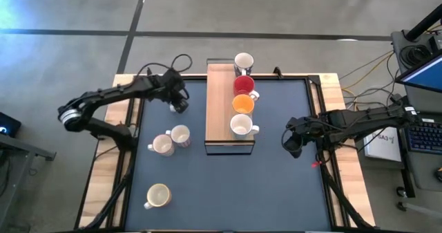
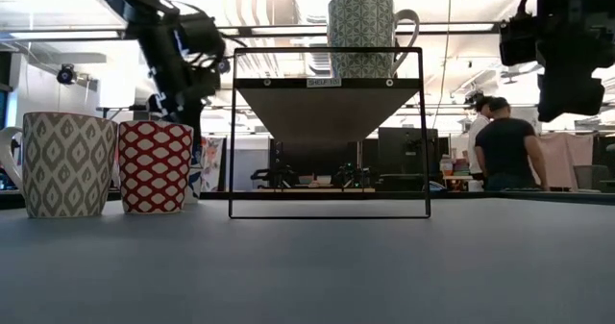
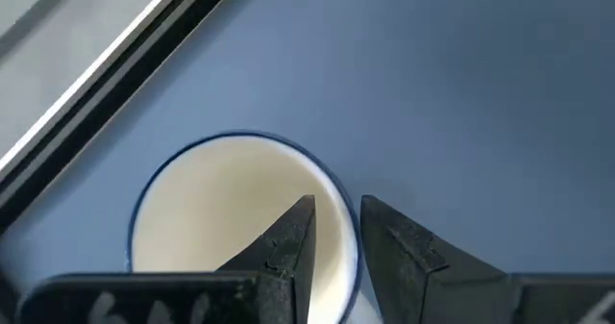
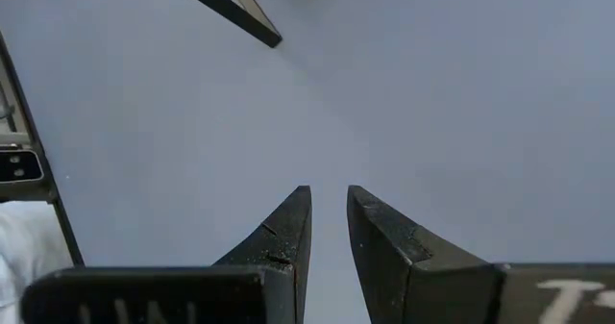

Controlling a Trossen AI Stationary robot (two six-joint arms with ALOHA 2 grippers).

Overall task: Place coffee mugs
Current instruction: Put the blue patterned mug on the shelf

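My left gripper (image 1: 178, 104) is at the table's far left, part open at a cream mug with a blue rim (image 3: 221, 218). The gripper hides this mug in the high view. Four mugs stand in a row on the wooden rack (image 1: 219, 108): a patterned one (image 1: 243, 60), a red one (image 1: 243, 85), an orange one (image 1: 243, 104) and a white one (image 1: 240, 126). Three more mugs stand on the table's left half: two patterned ones side by side (image 1: 162, 144) (image 1: 181, 134) and one nearer (image 1: 157, 196). My right gripper (image 1: 293, 145) hangs part open and empty right of the rack. My left gripper has the mug's wall at the rim (image 3: 348, 218) between its two fingers, one finger (image 3: 288, 247) inside the mug and one (image 3: 404, 257) outside. The fingers come from above, pointing down. The mug is upright, mouth up; whether its base is on the table I cannot tell.
The rack has a thin black frame (image 2: 329, 132) and stands mid-table. In the low view the grey-patterned mug (image 2: 62, 163) and the red-patterned mug (image 2: 154, 165) stand at the left. Bare blue mat lies right of the rack (image 1: 283, 184). A person (image 2: 504, 146) stands in the room behind.
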